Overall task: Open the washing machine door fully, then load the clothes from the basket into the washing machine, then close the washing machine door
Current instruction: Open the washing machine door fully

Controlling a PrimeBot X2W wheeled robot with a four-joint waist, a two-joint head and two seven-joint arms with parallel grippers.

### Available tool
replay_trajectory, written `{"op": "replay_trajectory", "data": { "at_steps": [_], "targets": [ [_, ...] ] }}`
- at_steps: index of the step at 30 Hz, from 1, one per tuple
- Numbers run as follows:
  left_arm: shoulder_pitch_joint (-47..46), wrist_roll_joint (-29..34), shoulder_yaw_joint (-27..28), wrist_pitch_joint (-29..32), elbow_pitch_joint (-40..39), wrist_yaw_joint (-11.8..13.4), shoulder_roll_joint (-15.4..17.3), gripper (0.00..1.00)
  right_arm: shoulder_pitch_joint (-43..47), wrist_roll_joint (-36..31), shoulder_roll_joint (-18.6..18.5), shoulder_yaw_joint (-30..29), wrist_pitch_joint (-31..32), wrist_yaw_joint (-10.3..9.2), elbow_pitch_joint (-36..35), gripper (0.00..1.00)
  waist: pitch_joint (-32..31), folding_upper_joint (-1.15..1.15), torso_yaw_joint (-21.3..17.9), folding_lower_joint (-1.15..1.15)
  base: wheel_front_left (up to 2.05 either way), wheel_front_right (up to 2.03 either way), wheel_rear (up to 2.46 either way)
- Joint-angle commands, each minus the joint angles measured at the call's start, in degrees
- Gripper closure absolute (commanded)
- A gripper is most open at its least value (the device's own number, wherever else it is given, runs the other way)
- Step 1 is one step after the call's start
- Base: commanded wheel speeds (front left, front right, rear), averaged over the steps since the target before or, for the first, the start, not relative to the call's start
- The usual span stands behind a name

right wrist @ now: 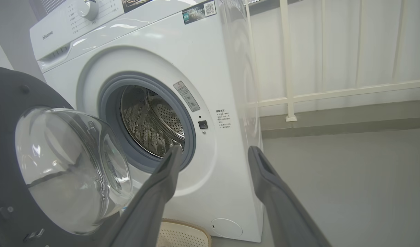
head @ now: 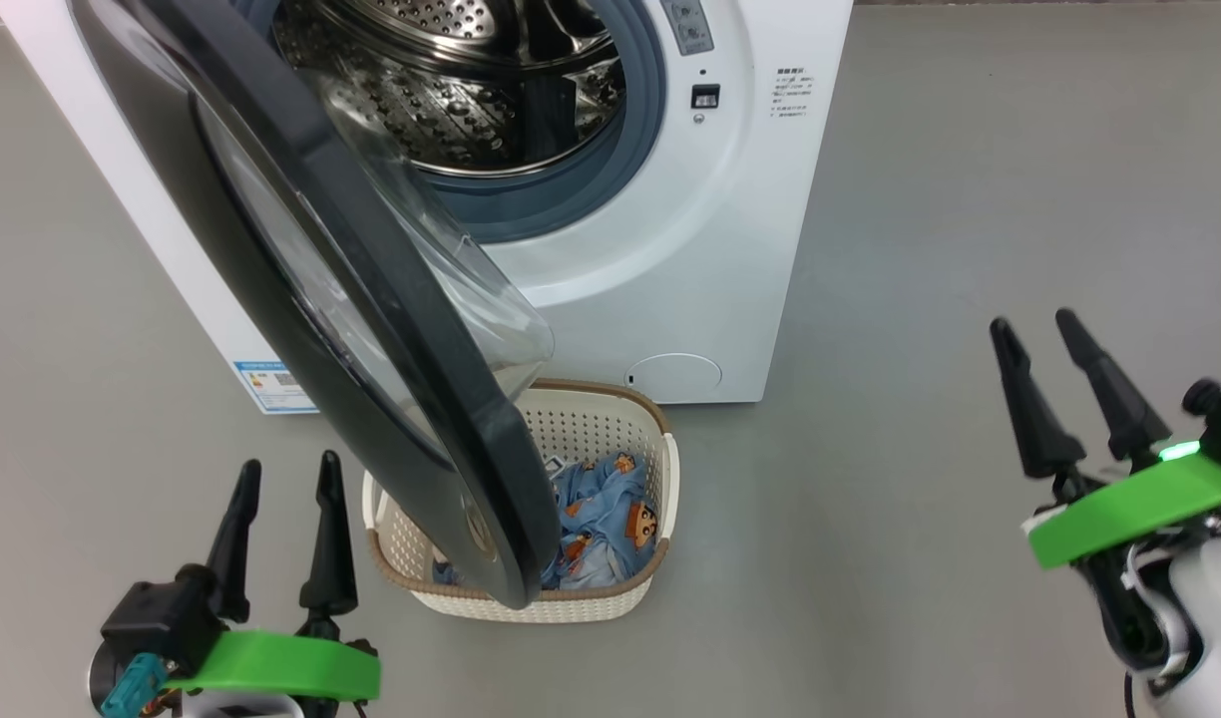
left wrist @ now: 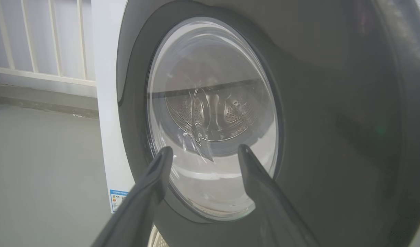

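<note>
Two grippers noted, each with its dark fingers spread apart and gripping nothing: left gripper (head: 290, 461) low at the left of the head view, near the basket (head: 571, 424); right gripper (head: 1033, 319) well apart at the right, over bare floor (head: 920, 449). Found the door (head: 491, 479) of the washing machine (head: 670, 249) standing out from the front, partly open (edge-on in the head view), its clear window (head: 471, 289) bulging above the basket and its black rim hiding the basket's left part. Saw the basket set on the floor just before the machine, with the clothes (head: 610, 519), blue with small cartoon faces, lying inside. Saw the steel drum (head: 451, 90) and grey ring (head: 571, 199) exposed behind the door.
</note>
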Motion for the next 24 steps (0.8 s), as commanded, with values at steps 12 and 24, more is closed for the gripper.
{"op": "replay_trajectory", "data": {
  "at_steps": [12,24],
  "targets": [
    [-1.3,0.6,1.1,-0.4,-1.8,0.6,1.1,0.0,3.4,-6.9,2.3,-2.0,-0.7,0.26,0.4,0.0,0.5,0.0,0.5,0.0,0.0,0.0,0.0],
    [-1.4,0.8,1.3,-0.4,-2.2,0.6,1.1,0.0,3.2,-7.2,2.6,-2.3,-0.7,0.26,0.9,0.0,0.9,0.0,0.8,0.0,0.0,0.0,0.0]
  ]
}}
